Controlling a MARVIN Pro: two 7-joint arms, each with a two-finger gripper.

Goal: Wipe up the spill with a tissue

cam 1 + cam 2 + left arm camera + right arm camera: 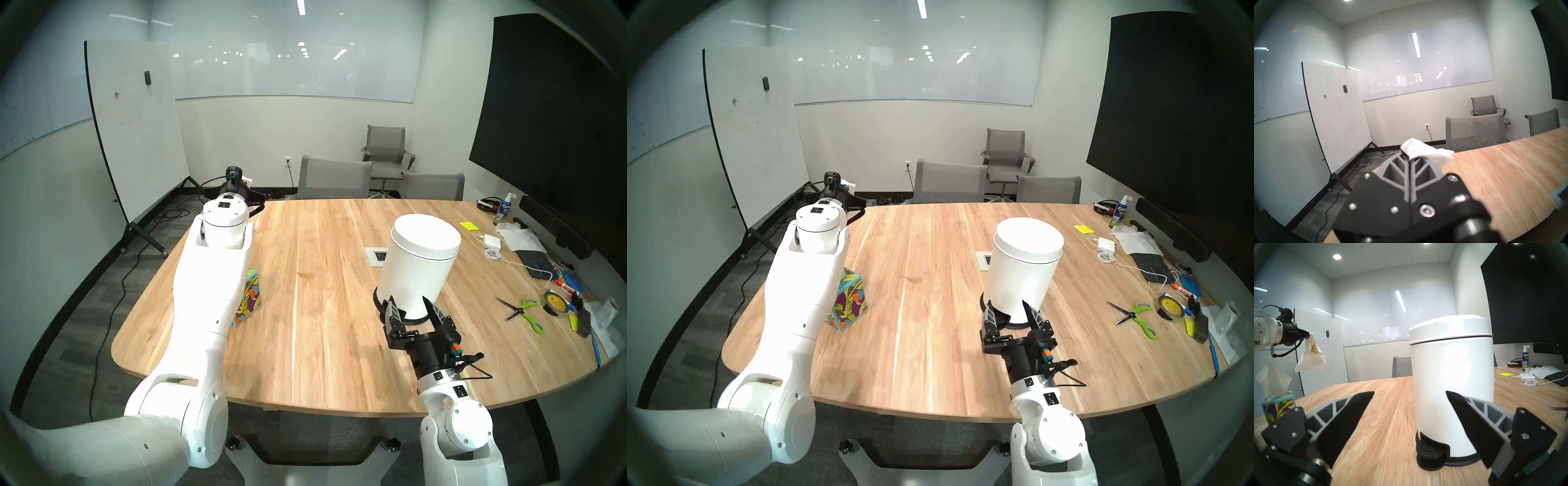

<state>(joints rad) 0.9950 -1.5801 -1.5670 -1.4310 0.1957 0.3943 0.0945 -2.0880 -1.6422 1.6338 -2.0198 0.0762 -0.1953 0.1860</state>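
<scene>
Right wrist view shows my left gripper (pixel 1308 333) pinched tight on the tissue (pixel 1311 355), brown-stained and dangling high off the table's (pixel 1390 412) left edge above the tissue box (pixel 1278 408), while my right gripper (pixel 1409 412) waits wide open facing the white pedal bin (pixel 1451 382), likely for disposal.

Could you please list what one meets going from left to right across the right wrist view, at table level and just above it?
Leaf-print tissue box → stained tissue hanging from the shut left pincer → white pedal bin → yellow sticky notes → white charger → whiteboard cleaner bottle.
</scene>
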